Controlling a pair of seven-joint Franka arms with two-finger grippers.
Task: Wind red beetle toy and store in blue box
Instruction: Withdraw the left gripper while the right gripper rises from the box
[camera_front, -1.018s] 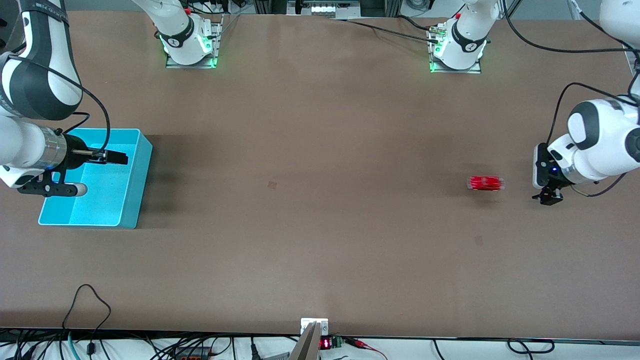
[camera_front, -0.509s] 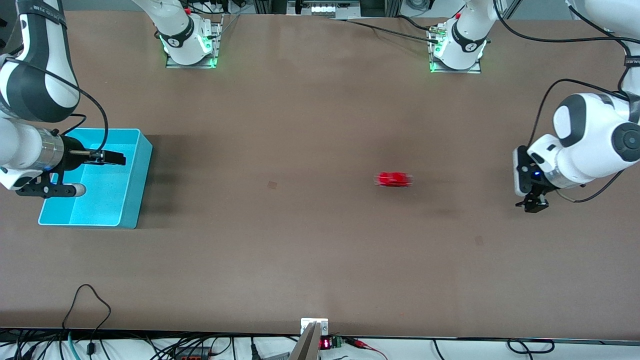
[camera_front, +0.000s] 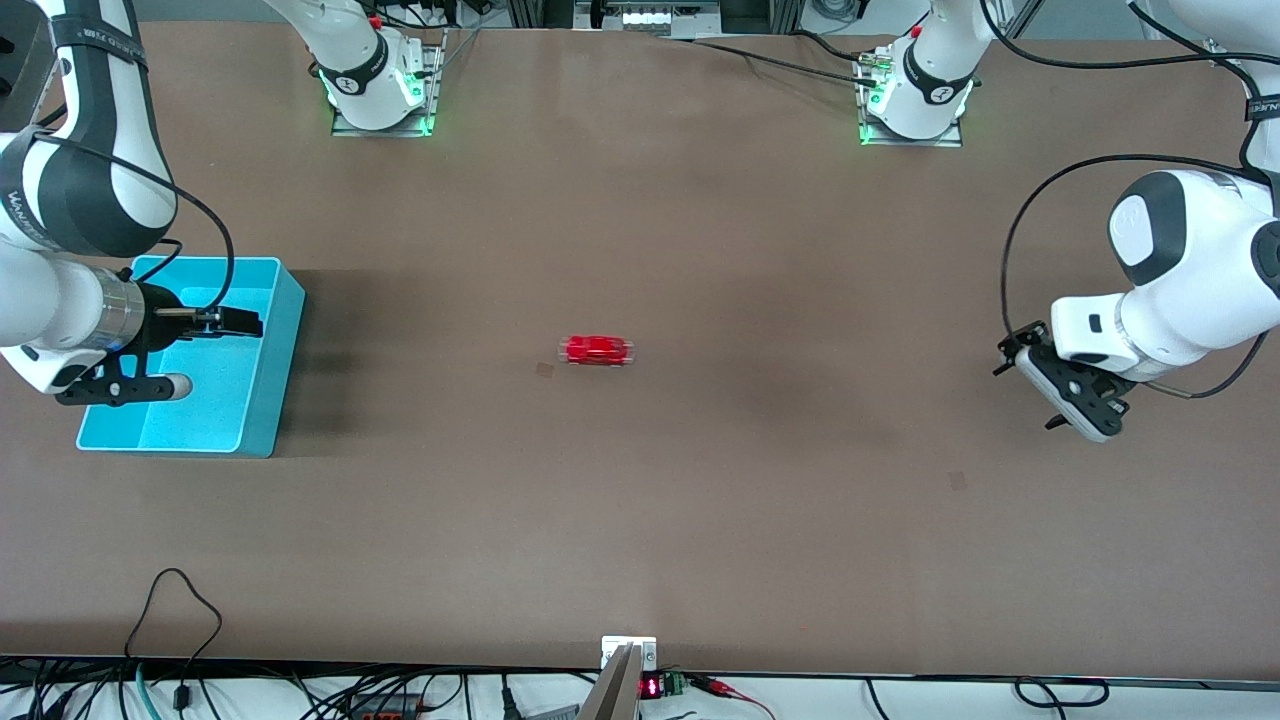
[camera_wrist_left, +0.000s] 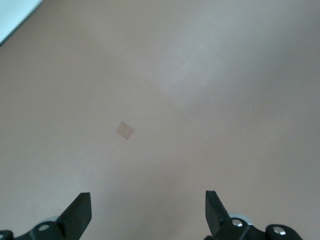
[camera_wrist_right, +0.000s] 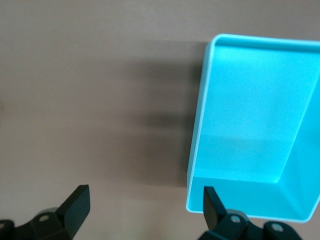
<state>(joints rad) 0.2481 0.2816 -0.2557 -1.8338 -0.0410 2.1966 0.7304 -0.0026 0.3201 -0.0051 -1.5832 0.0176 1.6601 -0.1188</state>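
a wide brown bench (camera_front: 700, 520) seen from above, with two white robot arms based along its upper edge. the red beetle toy (camera_front: 596, 351) sits on its wheels near the middle of the bench, slightly blurred, with bare surface open all around it. it is well apart from both hands and from the blue box (camera_front: 275, 400). just beside the toy, toward the right arm's end, is a small square patch (camera_front: 544, 370) on the surface.

the blue box stands near the right arm's end of the bench, its open top up and nothing visible inside. the right hand (camera_front: 225, 322) hangs over the box's inside with its fingers spread and holding nothing; in the right wrist view the two black fingertips (camera_wrist_right: 76, 204) frame the box's near corner (camera_wrist_right: 197, 190) and the bare bench beside it.

the left hand (camera_front: 1060, 385) hovers over the left arm's end of the bench, tilted, fingers spread and holding nothing. its wrist view shows bare surface, a small square patch (camera_wrist_left: 124, 131) beyond the spread fingertips (camera_wrist_left: 80, 212) and an edge of the blue box in the top left corner.

cables (camera_front: 170, 620) trail along the bench edge nearest the camera, where a small red digit display (camera_front: 651, 687) glows, too small to read. the lettering on the arms is too small to read.
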